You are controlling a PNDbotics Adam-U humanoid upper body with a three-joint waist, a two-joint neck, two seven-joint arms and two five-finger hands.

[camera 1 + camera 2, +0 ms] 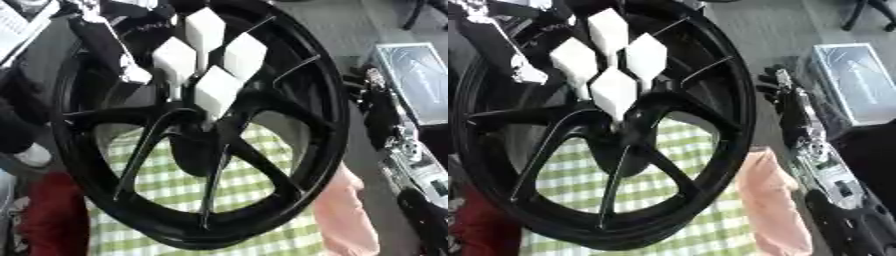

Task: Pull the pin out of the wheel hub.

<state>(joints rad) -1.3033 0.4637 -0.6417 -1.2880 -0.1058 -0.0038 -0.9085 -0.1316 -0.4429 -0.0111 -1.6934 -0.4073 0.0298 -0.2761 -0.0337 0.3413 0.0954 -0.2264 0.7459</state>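
Pins [210, 65]: white cluster standing out of wheel hub [197, 135], well left of right hand [785, 100]. Right hand nearer, fingers relaxed, grasping nothing. Left hand in view.

Four white blocks [210, 65] crowded the wheel [324, 125] at its hub, covering the centre. Wide gaps lay between the spokes [140, 150]. The right hand [785, 95] hung just beside the rim.

Wheel hub [201, 125] standing over checked cloth [175, 185], 4 pins [210, 65] at its centre, right hand [785, 100] to the right.
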